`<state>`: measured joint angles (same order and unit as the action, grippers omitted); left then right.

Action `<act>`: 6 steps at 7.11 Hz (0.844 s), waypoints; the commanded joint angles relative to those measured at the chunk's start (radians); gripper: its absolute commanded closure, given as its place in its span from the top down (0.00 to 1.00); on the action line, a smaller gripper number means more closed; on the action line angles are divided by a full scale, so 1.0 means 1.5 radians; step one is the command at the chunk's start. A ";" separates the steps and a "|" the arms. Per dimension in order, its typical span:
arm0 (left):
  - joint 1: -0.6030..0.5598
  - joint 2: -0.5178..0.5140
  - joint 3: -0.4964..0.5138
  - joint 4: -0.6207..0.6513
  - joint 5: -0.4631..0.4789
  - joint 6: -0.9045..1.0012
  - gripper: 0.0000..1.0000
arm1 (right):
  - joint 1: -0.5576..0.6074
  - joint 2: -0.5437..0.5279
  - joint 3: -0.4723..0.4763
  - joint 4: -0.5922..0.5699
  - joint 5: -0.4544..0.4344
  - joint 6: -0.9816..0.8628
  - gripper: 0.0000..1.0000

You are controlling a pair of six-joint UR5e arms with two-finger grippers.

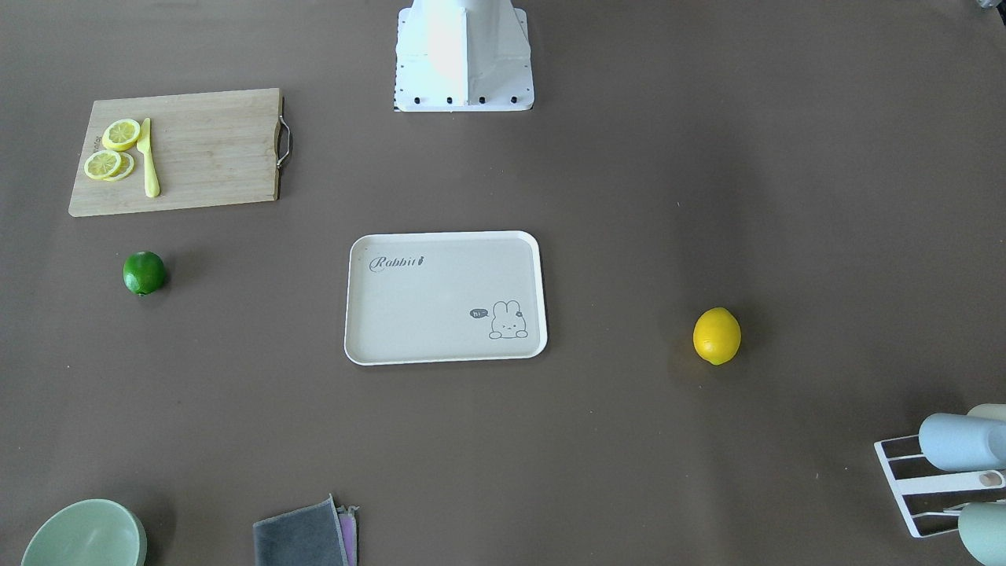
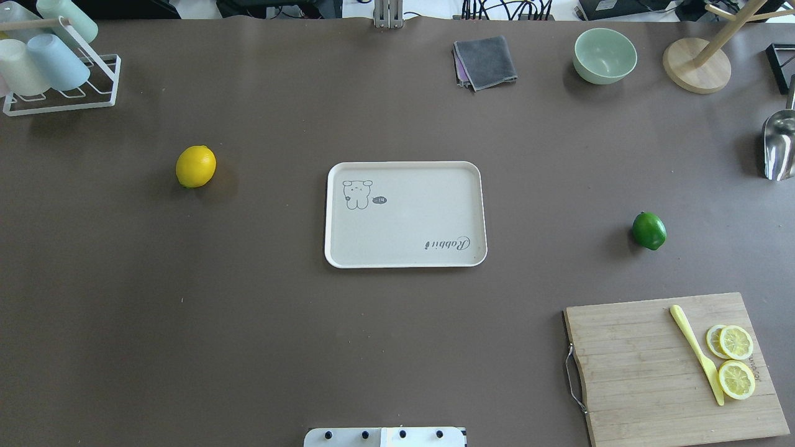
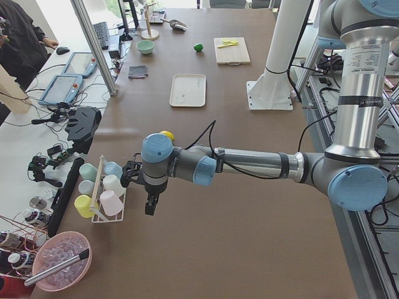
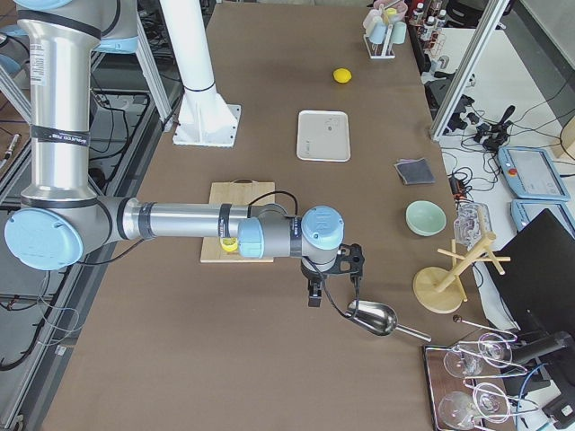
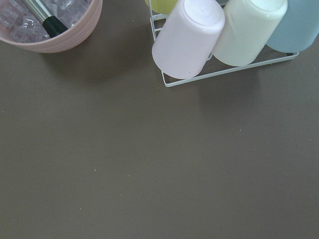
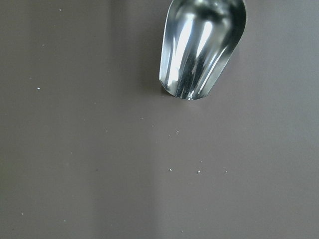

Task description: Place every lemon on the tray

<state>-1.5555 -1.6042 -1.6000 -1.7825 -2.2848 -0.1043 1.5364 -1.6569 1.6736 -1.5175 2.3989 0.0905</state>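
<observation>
The beige tray [image 2: 404,217] with the "Rabbit" script lies at the table's middle with nothing on it; it also shows in the front view [image 1: 440,306]. The yellow lemon [image 2: 195,166] [image 1: 717,336] sits on the table on my left side, apart from the tray. The green lemon [image 2: 649,230] sits on my right side near the cutting board [image 1: 144,272]. My left gripper [image 3: 149,202] hangs beside the cup rack at the table's left end. My right gripper [image 4: 314,292] hangs near the metal scoop at the right end. I cannot tell whether either is open or shut.
A wooden cutting board [image 2: 658,372] holds lemon slices [image 2: 736,360] and a yellow knife [image 2: 695,351]. A cup rack [image 2: 56,68], grey cloth [image 2: 486,61], green bowl [image 2: 604,54], wooden stand [image 2: 695,65] and metal scoop [image 2: 779,146] line the far and side edges.
</observation>
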 commanded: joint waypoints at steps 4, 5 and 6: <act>0.000 -0.001 0.000 0.001 0.002 -0.002 0.98 | -0.001 0.001 0.001 0.001 0.003 0.000 1.00; 0.000 0.000 0.001 0.001 0.002 -0.002 0.98 | -0.001 0.001 0.000 0.001 0.003 0.000 1.00; 0.000 0.000 0.002 0.001 0.002 -0.002 0.98 | -0.001 -0.004 0.000 0.004 0.003 0.000 1.00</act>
<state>-1.5554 -1.6052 -1.5984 -1.7809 -2.2812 -0.1072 1.5355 -1.6569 1.6741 -1.5145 2.4036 0.0905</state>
